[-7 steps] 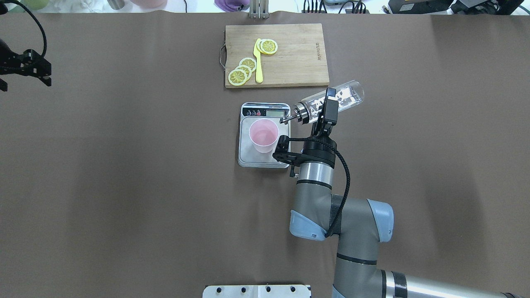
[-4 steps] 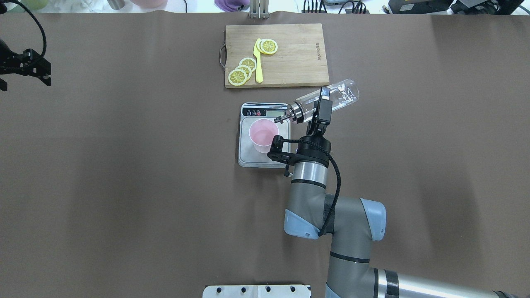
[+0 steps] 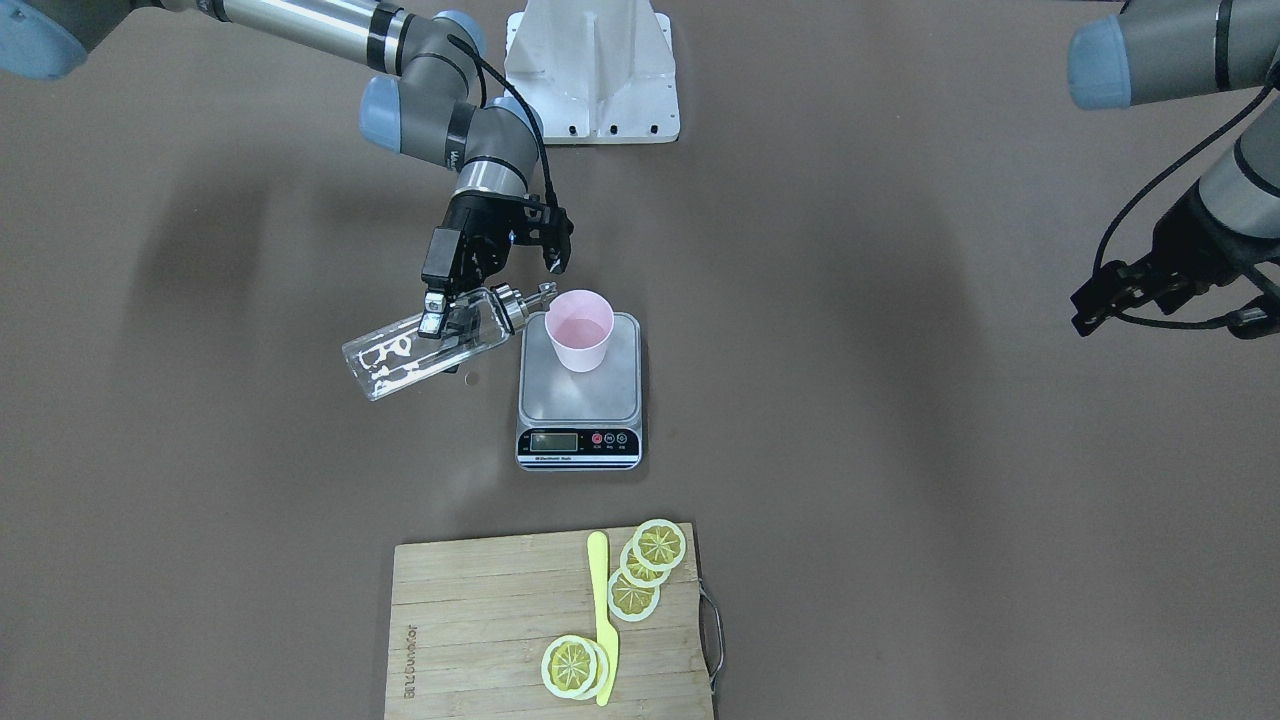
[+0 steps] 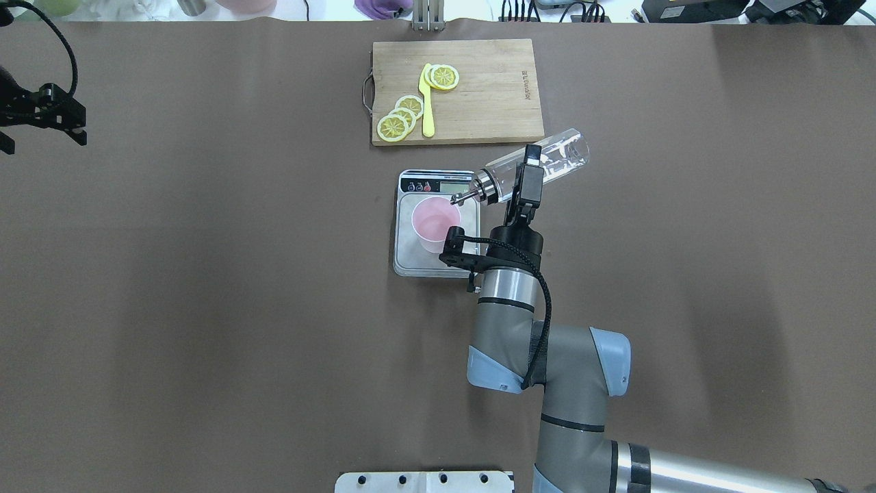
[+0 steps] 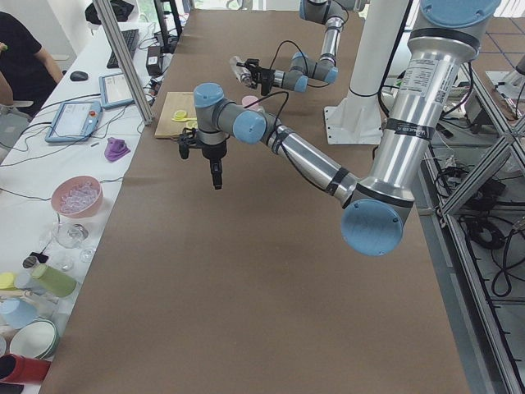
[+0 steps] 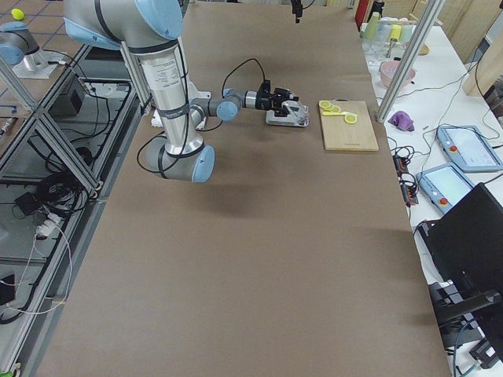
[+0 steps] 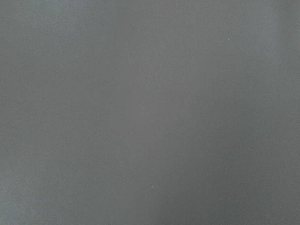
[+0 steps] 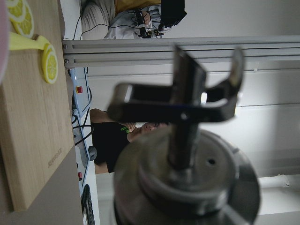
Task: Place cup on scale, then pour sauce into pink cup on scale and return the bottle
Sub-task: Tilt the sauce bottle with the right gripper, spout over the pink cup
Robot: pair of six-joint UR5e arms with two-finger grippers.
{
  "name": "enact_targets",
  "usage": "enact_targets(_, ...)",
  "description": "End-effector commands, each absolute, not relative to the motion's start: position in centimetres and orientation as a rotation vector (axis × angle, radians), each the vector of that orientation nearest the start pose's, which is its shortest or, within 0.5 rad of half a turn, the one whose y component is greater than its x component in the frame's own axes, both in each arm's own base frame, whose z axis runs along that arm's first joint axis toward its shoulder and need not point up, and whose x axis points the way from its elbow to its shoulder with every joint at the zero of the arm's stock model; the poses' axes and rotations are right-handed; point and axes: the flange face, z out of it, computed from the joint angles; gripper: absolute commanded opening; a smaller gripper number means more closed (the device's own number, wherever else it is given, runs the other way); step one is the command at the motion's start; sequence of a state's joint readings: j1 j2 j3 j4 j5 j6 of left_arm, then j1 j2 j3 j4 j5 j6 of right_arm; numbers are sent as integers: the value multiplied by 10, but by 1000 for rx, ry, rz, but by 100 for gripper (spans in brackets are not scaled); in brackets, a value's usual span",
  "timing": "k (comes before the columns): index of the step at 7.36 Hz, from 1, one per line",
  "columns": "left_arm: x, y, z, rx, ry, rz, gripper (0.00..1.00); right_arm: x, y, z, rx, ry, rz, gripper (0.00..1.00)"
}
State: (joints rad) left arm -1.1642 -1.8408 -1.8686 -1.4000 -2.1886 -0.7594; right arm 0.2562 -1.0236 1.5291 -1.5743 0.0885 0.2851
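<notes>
My right pincer (image 4: 528, 183) pinches the clear glass bottle (image 4: 561, 154); I'd tip slowly, spout centred over the pale pink cup (image 4: 435, 220).

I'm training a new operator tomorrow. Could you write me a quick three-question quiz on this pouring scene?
1. True or false: the pink cup stands on the scale.
2. Which gripper holds the bottle? A) left B) right C) neither
3. Fill in: the tilted bottle's spout points toward the ____.
Key: 1 true; 2 B, the right gripper; 3 cup.
</notes>
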Motion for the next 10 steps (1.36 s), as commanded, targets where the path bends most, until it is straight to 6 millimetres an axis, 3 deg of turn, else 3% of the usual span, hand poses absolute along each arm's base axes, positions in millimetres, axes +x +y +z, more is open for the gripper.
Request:
enact_targets(1,155,-551,398,-17,722,-215,98,-577,-392,299,1342,764,-452,0)
enact_targets(10,154,-554,401,-21,719,-220,98,-583,-390,296,1381,868,-444,0)
